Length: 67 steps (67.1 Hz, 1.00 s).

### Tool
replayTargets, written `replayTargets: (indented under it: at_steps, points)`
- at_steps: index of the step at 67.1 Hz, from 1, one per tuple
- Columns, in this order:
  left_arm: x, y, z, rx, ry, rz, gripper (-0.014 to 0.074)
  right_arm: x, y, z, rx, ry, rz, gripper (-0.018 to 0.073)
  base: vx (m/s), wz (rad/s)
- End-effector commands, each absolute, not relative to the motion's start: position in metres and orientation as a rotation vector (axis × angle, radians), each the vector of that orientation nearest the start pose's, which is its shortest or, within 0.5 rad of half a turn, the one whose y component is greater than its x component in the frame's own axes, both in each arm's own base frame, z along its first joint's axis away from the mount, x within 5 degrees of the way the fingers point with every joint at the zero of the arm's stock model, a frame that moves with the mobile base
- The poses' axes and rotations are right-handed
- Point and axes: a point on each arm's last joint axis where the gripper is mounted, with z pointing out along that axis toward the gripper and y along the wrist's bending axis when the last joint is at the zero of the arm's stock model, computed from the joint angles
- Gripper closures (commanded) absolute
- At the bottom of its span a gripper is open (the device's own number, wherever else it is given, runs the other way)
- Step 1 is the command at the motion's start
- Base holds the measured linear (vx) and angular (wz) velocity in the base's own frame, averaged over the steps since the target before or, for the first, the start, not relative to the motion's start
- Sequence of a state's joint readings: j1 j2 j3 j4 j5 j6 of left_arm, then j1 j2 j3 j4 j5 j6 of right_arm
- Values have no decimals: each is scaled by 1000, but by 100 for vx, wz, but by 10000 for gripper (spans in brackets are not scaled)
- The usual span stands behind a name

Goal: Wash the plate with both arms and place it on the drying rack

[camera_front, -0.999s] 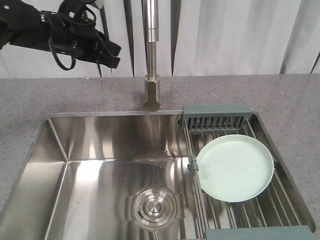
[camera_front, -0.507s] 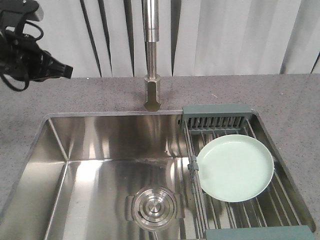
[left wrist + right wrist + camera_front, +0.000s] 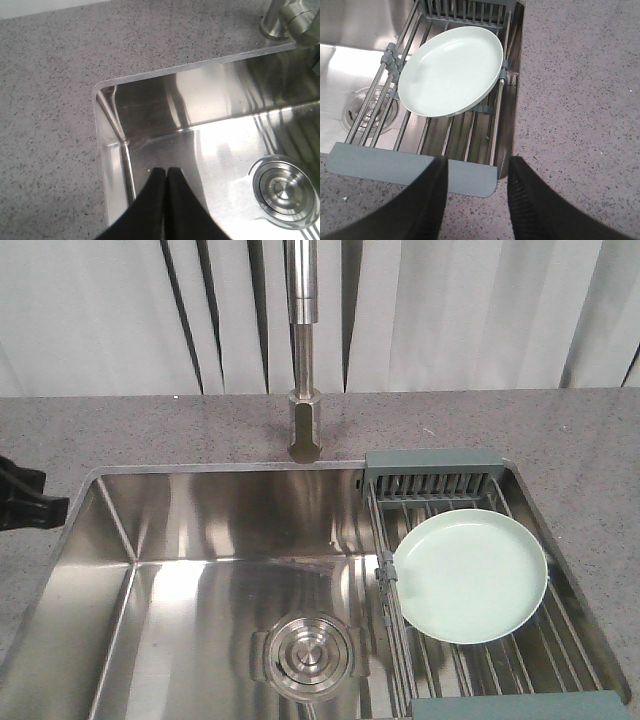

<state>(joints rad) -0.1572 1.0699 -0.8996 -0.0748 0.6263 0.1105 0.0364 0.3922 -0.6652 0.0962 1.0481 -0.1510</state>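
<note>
Plate [image 3: 471, 575] flat on drying rack [image 3: 432, 472], sink's 3 o'clock, so likely placed. Left gripper [image 3: 166, 172] clenched empty; right gripper [image 3: 476, 172] released, hovering clear.

Grey countertop [image 3: 180, 430] w/ sink [image 3: 200, 540], faucet [image 3: 304, 430]

no readable text, label, brand, number or sign on anything in view.

The faucet [image 3: 303, 350] rises behind the sink [image 3: 200, 530], whose basin lies open.
</note>
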Motion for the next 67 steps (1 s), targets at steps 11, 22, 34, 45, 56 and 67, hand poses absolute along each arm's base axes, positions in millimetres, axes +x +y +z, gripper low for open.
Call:
replayTargets:
  at_steps: [11,22,34,45,56,67]
  points:
    - [169,-29,346,172,2103,-135,603,55,9,328,-192,2176,44,275,0,0]
    - [137,-24,342,130,2071,-160,603,55,9,328,-192,2176,44,275,0,0]
    - [109,-20,330,133,2070,-161,603,55,9,328,-192,2176,44,275,0,0]
    - [91,-18,322,141,2062,-160,603,55,9,328,-192,2176,44,275,0,0]
    - [83,-17,323,142,2052,-162,603,55,9,328,-192,2176,44,275,0,0]
    - [84,-17,323,142,2054,-162,603,55,9,328,-192,2176,44,275,0,0]
